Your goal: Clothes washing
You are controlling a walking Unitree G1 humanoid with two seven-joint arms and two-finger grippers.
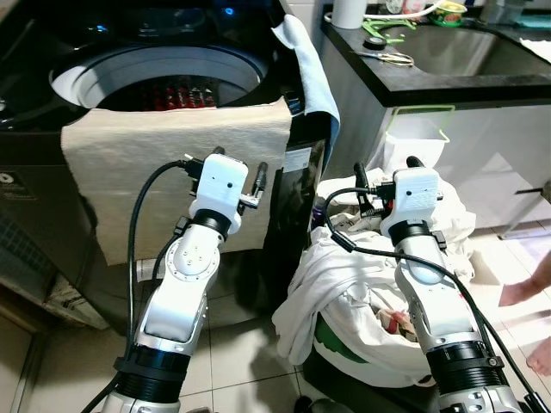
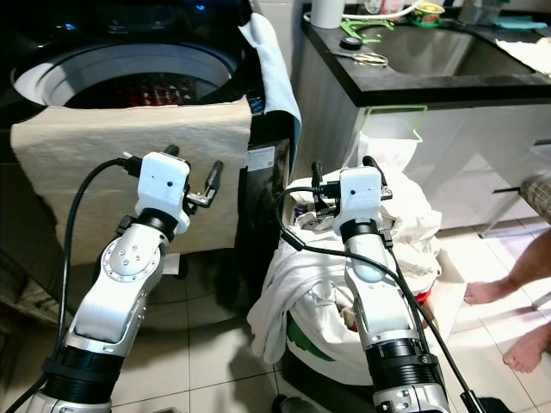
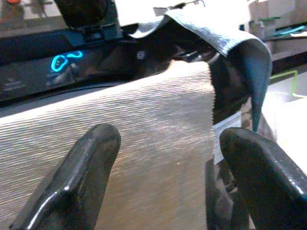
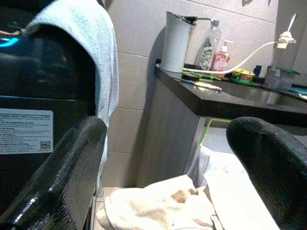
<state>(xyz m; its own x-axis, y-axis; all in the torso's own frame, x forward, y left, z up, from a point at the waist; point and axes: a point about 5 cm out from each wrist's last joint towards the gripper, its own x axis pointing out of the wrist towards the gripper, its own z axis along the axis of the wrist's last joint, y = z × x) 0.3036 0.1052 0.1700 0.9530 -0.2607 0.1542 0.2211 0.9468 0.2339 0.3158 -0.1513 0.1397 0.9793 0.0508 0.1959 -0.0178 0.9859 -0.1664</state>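
Laundry basket (image 1: 362, 344) still heaped beside loaded washer (image 1: 164, 77), both grippers, left (image 3: 165, 158) and right (image 4: 165, 158), spread empty; most loading judged ahead.

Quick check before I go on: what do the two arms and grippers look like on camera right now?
Both arms are silver-white with rounded joint housings and black collars near the base. The left arm carries a black cable looping to its boxy white wrist block; the right arm has black cables running along it. The left gripper and right gripper each have two thick, glossy black fingers.
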